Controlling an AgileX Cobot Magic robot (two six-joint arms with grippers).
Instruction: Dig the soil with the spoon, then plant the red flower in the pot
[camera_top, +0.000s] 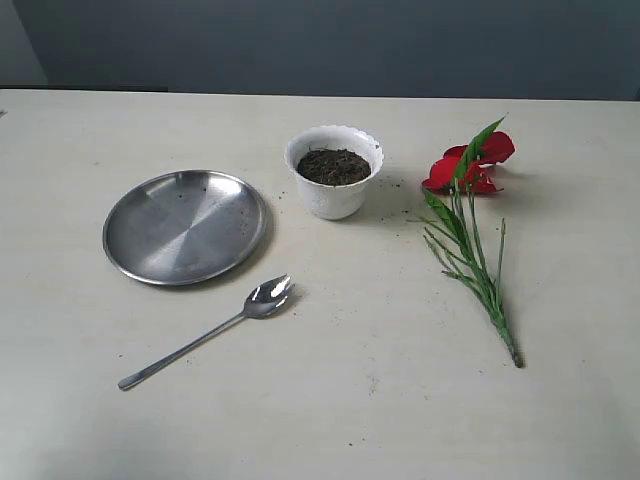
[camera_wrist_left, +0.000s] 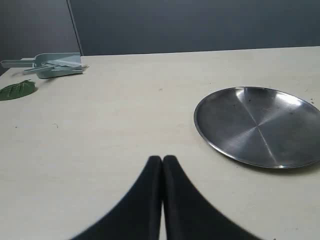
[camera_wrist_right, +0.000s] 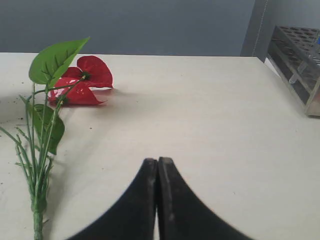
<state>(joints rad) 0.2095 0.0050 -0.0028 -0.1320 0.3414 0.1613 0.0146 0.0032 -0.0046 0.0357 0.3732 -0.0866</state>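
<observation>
The white pot (camera_top: 334, 190) with a scalloped rim stands mid-table, filled with dark brown soil (camera_top: 333, 166). The silver spoon (camera_top: 210, 330) lies in front of it, bowl toward the pot, handle running to the near left. The red flower (camera_top: 470, 166) lies flat to the right of the pot, its green stem (camera_top: 480, 275) pointing toward the near edge; the right wrist view also shows the red flower (camera_wrist_right: 82, 80). Neither arm shows in the exterior view. My left gripper (camera_wrist_left: 162, 159) is shut and empty over bare table. My right gripper (camera_wrist_right: 158, 161) is shut and empty, beside the stem.
A round steel plate (camera_top: 186, 225) lies left of the pot; the steel plate (camera_wrist_left: 260, 125) also shows in the left wrist view. A pale blue scoop (camera_wrist_left: 52, 65) and a loose green leaf (camera_wrist_left: 17, 90) lie farther off. A test-tube rack (camera_wrist_right: 297, 60) stands at the table's right edge.
</observation>
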